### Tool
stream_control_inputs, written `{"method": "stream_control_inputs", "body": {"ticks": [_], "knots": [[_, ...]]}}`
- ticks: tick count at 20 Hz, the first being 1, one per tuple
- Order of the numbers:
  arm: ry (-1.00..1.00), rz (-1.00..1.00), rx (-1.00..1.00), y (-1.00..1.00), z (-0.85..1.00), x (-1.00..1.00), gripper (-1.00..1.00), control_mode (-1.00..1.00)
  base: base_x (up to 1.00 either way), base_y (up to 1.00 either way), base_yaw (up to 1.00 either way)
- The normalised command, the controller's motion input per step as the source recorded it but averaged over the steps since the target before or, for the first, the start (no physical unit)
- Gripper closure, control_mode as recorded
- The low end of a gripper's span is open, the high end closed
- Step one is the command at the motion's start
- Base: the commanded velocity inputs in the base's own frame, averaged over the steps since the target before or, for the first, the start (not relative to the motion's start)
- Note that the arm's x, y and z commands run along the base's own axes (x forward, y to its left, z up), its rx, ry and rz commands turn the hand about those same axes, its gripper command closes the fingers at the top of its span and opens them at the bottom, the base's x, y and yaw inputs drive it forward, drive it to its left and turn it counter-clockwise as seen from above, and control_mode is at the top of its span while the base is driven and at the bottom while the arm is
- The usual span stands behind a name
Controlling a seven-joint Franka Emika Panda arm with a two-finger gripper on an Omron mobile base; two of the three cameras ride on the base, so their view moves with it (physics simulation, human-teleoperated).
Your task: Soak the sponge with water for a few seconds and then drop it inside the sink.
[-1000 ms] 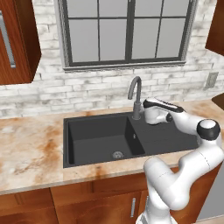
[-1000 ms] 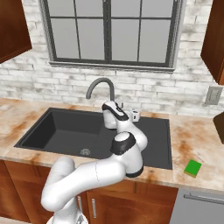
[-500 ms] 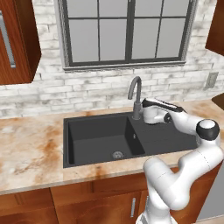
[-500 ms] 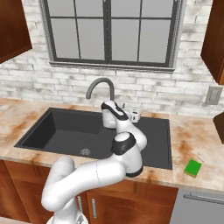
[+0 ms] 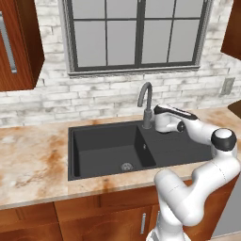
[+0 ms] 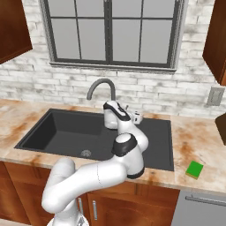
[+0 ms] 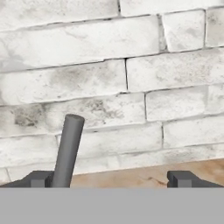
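While the marbled worktop runs wide below the window and the whitewashed brick wall, the dark charcoal sink is set into its middle, the drainboard joined on the right and the round drain in the basin floor. Behind the basin stands the grey gooseneck faucet. Reaching over the drainboard, the gripper has its jaws spread fully wide and holds nothing, a slim grey lever rising just beside one fingertip. Well apart, the green sponge lies near the worktop's front edge, right of the drainboard.
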Motion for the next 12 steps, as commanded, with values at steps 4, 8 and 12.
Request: {"method": "stream_control_inputs", "body": {"ticks": [4, 8, 12], "knots": [[0.0, -0.1, 0.0, -0.79, -0.11, 0.01, -1.0, -1.0, 0.0, 0.0, 0.0], [0.01, -0.1, 0.0, -0.81, -0.13, 0.0, -1.0, -1.0, 0.0, 0.0, 0.0], [0.01, -0.08, 0.0, -0.8, -0.06, 0.03, -1.0, -1.0, 0.0, 0.0, 0.0]]}}
